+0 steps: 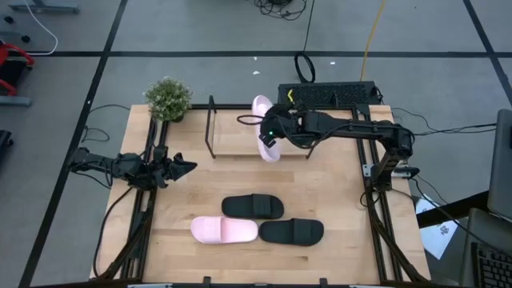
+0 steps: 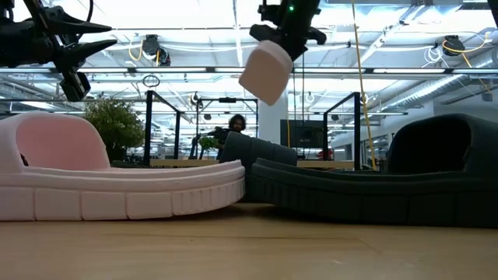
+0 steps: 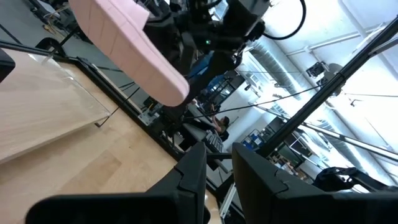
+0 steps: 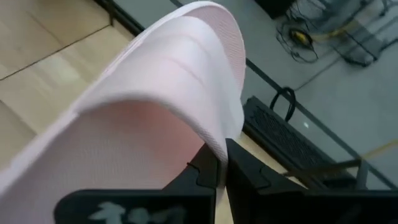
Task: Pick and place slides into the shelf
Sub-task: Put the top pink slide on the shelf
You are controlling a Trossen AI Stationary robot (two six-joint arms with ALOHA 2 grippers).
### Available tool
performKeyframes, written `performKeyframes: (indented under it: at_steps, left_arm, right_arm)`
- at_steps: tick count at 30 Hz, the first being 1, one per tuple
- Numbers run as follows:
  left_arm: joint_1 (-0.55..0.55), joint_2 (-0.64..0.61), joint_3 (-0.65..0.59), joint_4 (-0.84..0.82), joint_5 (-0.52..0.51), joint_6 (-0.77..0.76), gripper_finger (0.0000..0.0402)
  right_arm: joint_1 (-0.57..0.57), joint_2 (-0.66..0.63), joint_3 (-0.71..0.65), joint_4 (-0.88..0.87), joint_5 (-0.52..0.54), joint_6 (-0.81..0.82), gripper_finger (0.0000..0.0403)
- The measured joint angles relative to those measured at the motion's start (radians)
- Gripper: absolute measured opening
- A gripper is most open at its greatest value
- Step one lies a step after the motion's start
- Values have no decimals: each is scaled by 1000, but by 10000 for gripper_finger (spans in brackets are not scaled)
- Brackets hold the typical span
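Note:
My right gripper [image 1: 272,132] is shut on a pale pink slide [image 1: 265,128] and holds it in the air above the middle of the shelf [image 1: 232,142], a low black-rod rack with a light wooden board. The low view shows this slide [image 2: 265,70] tilted high above the table. On the near half of the table lie two black slides [image 1: 252,206] [image 1: 292,232] and a second pink slide [image 1: 224,230], all flat on their soles. My left gripper [image 1: 186,166] waits at the table's left side, with a narrow gap between its fingers [image 3: 219,171]. My right gripper pinches the edge of the pink slide's wide strap [image 4: 222,134] between its two fingers, one finger [image 4: 205,171] on the strap's inner side and the other outside. The arm reaches in from the table's right. The slide is lifted clear and hangs tilted, its sole [image 3: 134,53] facing the left arm.
A small potted plant [image 1: 168,98] stands at the table's far left corner beside the shelf. A black box [image 1: 328,94] lies behind the shelf on the far right. A person [image 2: 236,123] shows far off in the room behind.

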Motion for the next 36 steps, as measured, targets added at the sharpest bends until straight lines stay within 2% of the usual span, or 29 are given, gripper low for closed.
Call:
performKeyframes:
  at_steps: [4, 10, 22, 26, 36]
  left_arm:
    - [0, 0, 0, 0, 0, 8, 74]
    - [0, 0, 0, -1, 0, 8, 74]
    - [0, 0, 0, -1, 0, 7, 74]
    - [0, 0, 0, -2, 0, 7, 74]
    - [0, 0, 0, -2, 0, 16, 74]
  right_arm:
    - [-7, 0, 0, 57, -9, 29, 6]
    - [4, 10, 0, 221, -78, -6, 5]
    - [4, 45, 0, 236, -67, -5, 4]
    - [4, 54, -1, 174, -23, -5, 4]
    - [-1, 71, -1, -47, 5, 69, 4]
